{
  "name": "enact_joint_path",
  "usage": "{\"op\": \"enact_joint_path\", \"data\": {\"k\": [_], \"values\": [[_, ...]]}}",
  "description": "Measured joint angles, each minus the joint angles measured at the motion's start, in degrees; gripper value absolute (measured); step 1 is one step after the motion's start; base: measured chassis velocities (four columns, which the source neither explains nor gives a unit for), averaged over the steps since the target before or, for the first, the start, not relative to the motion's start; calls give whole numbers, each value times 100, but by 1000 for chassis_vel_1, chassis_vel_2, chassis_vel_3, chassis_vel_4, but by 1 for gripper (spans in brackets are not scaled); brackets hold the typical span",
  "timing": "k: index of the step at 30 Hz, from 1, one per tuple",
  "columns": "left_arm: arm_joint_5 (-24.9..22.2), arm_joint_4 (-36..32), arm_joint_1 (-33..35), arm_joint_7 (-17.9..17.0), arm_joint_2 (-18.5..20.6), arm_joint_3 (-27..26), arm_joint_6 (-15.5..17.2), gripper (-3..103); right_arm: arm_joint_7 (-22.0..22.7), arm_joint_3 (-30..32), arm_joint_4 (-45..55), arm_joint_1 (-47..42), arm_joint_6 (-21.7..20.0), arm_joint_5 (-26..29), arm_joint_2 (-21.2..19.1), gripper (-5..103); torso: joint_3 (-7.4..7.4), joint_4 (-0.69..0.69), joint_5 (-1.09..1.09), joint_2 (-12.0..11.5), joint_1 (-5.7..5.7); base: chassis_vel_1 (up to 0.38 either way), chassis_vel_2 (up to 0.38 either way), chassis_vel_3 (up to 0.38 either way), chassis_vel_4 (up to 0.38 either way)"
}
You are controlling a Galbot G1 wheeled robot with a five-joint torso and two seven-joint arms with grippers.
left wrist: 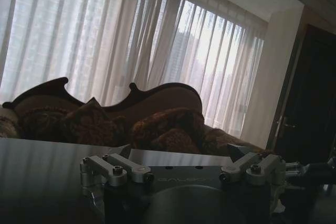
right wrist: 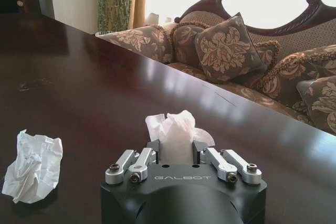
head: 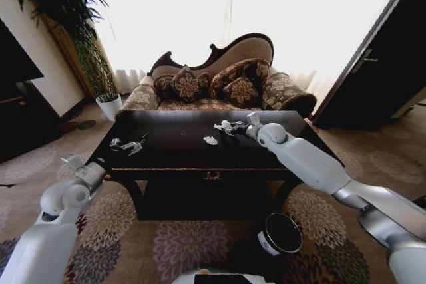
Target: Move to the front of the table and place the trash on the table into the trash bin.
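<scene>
The table [head: 200, 157] is seen straight ahead in the head view, its glossy black top reflecting the bright curtained window; a patterned sofa [head: 219, 84] with cushions is set just behind it. The right arm is stretched out over the far right part of the table top, and the right gripper [right wrist: 176, 148] is closing on a crumpled white tissue [right wrist: 177, 129], which is between the two fingers and stands up above them; in the head view the right gripper [head: 226, 126] is placed low over the table surface, though whether the tissue is touching the top cannot be told. A second crumpled paper ball [right wrist: 32, 166] is left lying on the table top near the gripper, apart from it; in the head view it is seen as a small white scrap [head: 210, 140] toward the middle of the table. The small pale shapes seen over the left part of the top are the left gripper's fingers. The trash bin [head: 279, 234] is stood on the carpet in front of the table, to the right, below the right arm. The left gripper [left wrist: 181, 169] is held at the table's front left corner with its fingers spread wide and nothing between them.
</scene>
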Motion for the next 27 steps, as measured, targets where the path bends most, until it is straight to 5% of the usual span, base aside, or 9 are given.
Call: {"op": "enact_joint_path", "data": {"k": [9,21,27], "values": [[2,-3,23,-2,13,-28,-2,100,-2,-17,126,12,5,59,-39,2,0,1,0,0,0,0,0,0,0],[21,-7,84,-42,-67,-41,-2,100,185,669,1224,-609,262,326,-525,1,0,-1,0,0,0,0,0,0,0],[-19,-37,112,-94,-5,-133,0,100,266,2056,2110,-2108,392,337,-974,1,0,1,3,0,0,0,0,0,0]]}}
